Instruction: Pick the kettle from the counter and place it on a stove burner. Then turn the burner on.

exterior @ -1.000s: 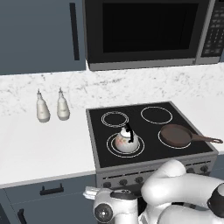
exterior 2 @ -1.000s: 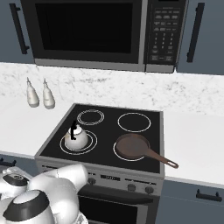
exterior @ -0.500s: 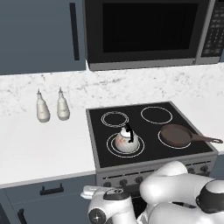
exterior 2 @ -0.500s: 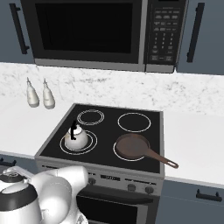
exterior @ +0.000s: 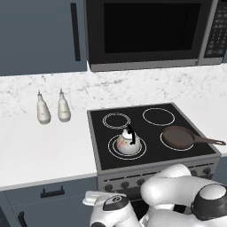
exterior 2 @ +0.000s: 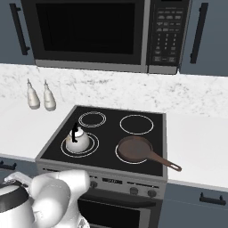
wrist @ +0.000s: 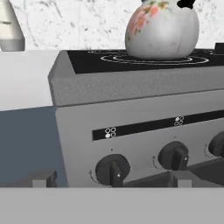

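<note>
With the kettle (exterior: 128, 142) already seated on the stove burner (exterior: 127, 147) at the cooktop's front-left corner, the wide-open, empty gripper should line up squarely on the leftmost knob (wrist: 113, 169) before closing and twisting.

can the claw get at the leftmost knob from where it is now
Probably yes. In the hand view the leftmost knob sits straight ahead on the stove front, just above the open claw's tips, with nothing between them. The kettle already sits on the burner, out of the way.
</note>
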Available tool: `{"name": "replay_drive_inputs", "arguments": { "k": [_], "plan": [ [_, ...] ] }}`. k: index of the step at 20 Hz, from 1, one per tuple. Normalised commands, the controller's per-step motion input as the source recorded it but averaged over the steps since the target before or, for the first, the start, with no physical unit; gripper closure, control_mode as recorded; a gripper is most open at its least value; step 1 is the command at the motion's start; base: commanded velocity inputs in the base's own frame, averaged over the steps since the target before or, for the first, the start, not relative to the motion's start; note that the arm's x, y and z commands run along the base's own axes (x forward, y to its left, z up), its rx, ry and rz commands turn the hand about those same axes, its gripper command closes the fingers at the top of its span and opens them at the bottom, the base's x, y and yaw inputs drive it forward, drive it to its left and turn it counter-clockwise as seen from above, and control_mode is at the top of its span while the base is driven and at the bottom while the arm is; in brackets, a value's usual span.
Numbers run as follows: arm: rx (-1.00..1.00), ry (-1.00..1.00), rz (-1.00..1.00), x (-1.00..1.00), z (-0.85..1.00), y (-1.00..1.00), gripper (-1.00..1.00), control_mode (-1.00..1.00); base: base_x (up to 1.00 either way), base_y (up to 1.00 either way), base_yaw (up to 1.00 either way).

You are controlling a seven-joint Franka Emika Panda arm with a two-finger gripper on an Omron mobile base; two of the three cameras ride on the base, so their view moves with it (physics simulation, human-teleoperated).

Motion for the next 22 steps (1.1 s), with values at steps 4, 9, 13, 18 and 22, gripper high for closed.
{"name": "replay_drive_inputs", "arguments": {
  "k": [4, 9, 13, 18, 22],
  "plan": [
    [0.0, -0.1, 0.0, 0.0, -0.02, -0.08, -1.0, -1.0, 0.0, 0.0, 0.0],
    [0.0, -0.02, 0.0, 0.07, -0.14, -0.21, -1.0, -1.0, 0.0, 0.0, 0.0],
    [0.0, 0.0, 0.0, 0.41, -0.02, -0.36, -1.0, -1.0, 0.0, 0.0, 0.0],
    [0.0, 0.01, 0.0, 0.45, 0.0, -0.16, -1.0, -1.0, 0.0, 0.0, 0.0],
    [0.0, 0.0, 0.02, 0.23, -0.1, 0.0, -1.0, -1.0, 0.0, 0.0, 0.0]
  ]
}}
